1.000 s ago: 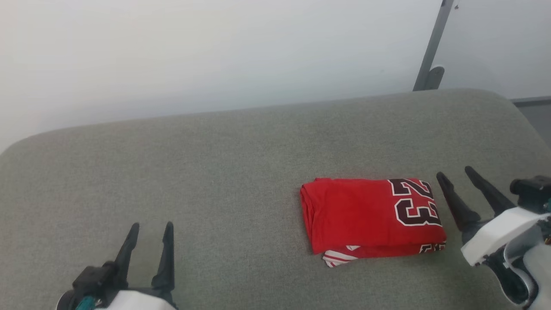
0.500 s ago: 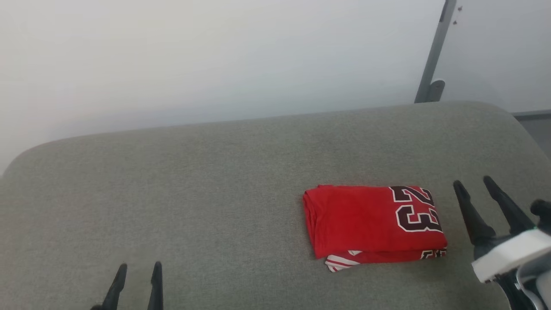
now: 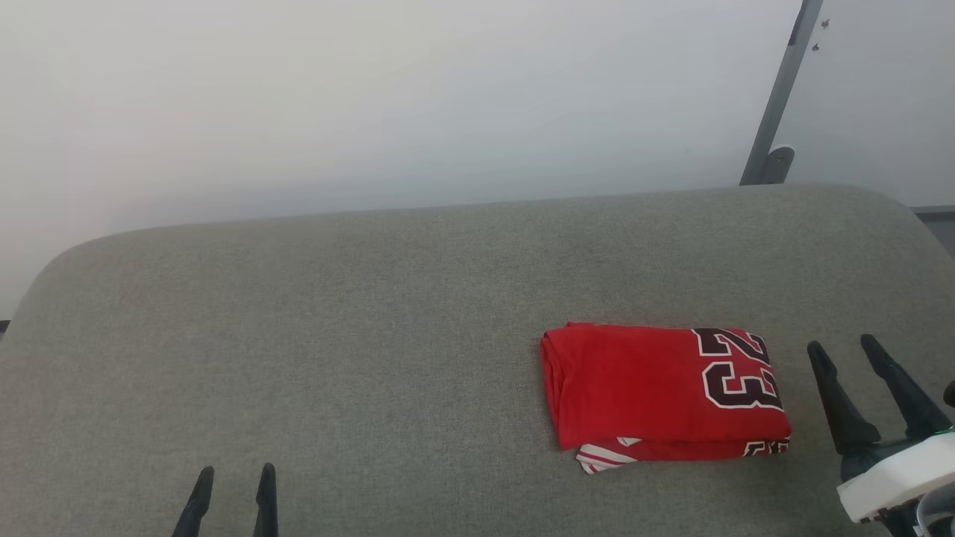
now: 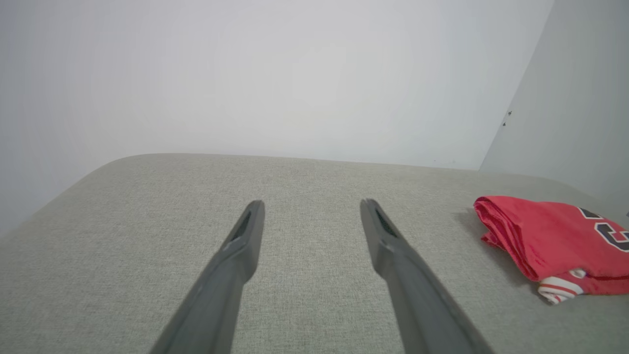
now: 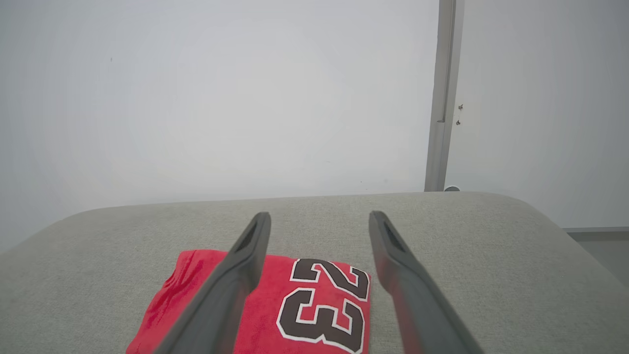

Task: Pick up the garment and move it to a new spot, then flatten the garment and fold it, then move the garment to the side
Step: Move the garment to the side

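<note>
The garment [image 3: 656,388] lies folded into a compact red rectangle on the right part of the grey cushioned surface [image 3: 336,335], its dark number 23 facing up and striped trim peeking out at the near edge. Just right of it, my right gripper [image 3: 843,347] stands open and empty, apart from the cloth. The right wrist view looks over the garment [image 5: 300,300] between that gripper's spread fingers [image 5: 241,265]. My left gripper [image 3: 233,472] is open at the lower left, far from the garment [image 4: 545,241], with nothing held.
A pale wall rises behind the surface, with a grey post [image 3: 780,97] at the back right. The surface's rounded far edge and corners show, and a strip of floor [image 3: 941,224] lies beyond its right side.
The head view has shifted, so the whole scene sits lower and further right. Both grippers have drawn back toward the bottom edge. The garment lies as before.
</note>
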